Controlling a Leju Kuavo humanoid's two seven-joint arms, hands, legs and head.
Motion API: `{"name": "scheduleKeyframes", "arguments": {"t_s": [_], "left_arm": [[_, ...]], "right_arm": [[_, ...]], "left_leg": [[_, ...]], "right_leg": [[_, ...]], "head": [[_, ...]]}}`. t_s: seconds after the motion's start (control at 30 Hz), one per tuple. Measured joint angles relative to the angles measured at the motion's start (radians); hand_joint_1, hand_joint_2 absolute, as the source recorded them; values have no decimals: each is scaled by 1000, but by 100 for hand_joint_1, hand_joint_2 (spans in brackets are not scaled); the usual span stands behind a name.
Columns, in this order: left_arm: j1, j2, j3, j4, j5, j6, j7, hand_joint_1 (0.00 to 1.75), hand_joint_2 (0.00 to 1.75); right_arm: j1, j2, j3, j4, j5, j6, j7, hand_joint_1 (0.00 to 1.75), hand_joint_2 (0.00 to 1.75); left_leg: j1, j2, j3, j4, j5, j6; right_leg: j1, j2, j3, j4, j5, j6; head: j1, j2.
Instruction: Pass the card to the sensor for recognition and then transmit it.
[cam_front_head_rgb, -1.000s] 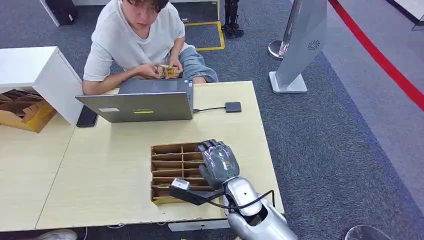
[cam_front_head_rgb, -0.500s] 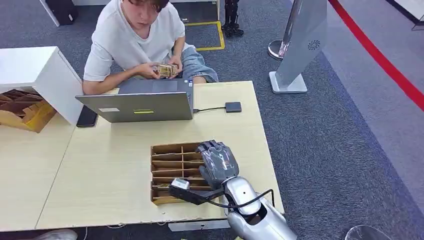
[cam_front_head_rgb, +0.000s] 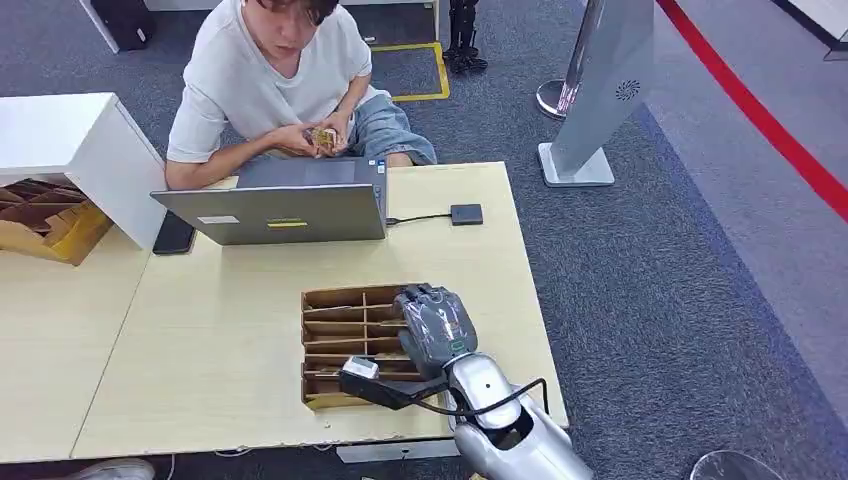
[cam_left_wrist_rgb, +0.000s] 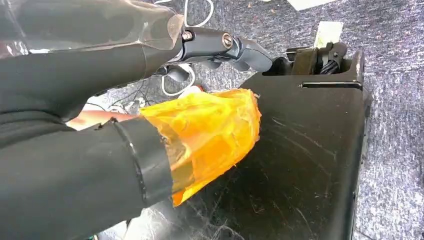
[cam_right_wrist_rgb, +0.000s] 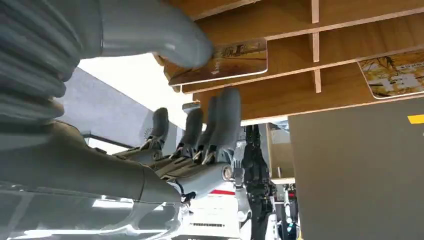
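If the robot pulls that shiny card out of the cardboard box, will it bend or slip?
The glossy gold-brown card with rounded corners lies flat and straight in a slot of the brown cardboard divider box, so it is probably stiff. Its sheen suggests it may slip under the right hand. Being so thin, it is likely light.

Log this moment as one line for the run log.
stage: reaching for card | right hand: over compartmented cardboard card tray, thumb on gold-printed card, not lifted | small black sensor: by grey laptop
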Motion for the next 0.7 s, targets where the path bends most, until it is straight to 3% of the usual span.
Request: {"name": "scheduleKeyframes", "arguments": {"t_s": [0.7], "left_arm": [[0,-2,-8,0,-12,-3,-9,0,0]], "right_arm": [[-2,8,0,5,0,3,0,134,175]], "left_leg": [[0,0,0,0,0,0]], "right_leg": [[0,0,0,0,0,0]], "head": [[0,0]]}}
